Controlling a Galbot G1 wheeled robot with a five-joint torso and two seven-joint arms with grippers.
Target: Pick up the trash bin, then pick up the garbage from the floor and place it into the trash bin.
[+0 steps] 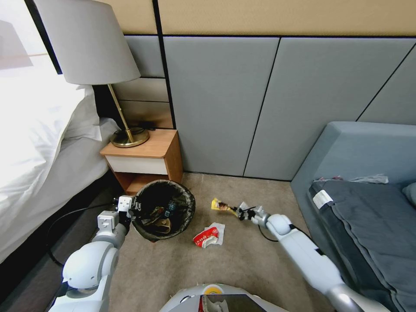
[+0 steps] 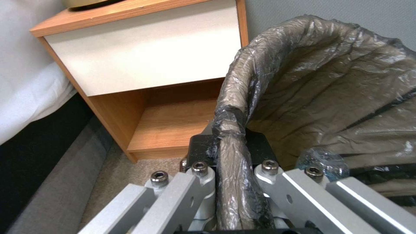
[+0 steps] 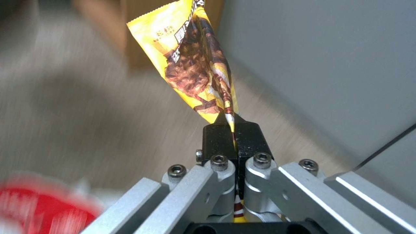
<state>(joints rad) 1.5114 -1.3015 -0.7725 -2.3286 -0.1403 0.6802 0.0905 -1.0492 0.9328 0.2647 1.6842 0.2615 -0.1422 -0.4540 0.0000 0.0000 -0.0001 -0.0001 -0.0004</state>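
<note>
The left gripper (image 2: 232, 143) is clamping the rim of the trash bin (image 1: 164, 209), one black pad on the outside and one on the inside, with the wrinkled bag liner (image 2: 329, 94) folded over the rim and pinched between them. The fingers are sitting close together, parted only by the thickness of rim and plastic. In the head view the bin is sitting low at the carpet (image 1: 242, 268), just in front of the wooden nightstand (image 1: 145, 160), with some dark and tan litter already lying in its bottom.

The right gripper (image 3: 232, 130) is pinching a yellow wrapper (image 3: 195, 65) by one narrow end — its black pads are pressed tight together on the crimped seam, and the rest of the wrapper is sticking out beyond the fingertips. In the head view this wrapper (image 1: 223, 206) is pointing toward the bin, off to the bin's right side and apart from it.

Between the two grippers, on the carpet, a red-and-white snack packet (image 1: 206, 237) is lying on a white tissue (image 1: 218, 228), near the bin but not touching it.

A lamp (image 1: 125, 130) is standing on the nightstand, a bed (image 1: 39, 160) with white covers is bordering the robot's left, and a grey sofa (image 1: 368, 190) is closing off the right — the grey wall panels (image 1: 225, 99) are running behind.
</note>
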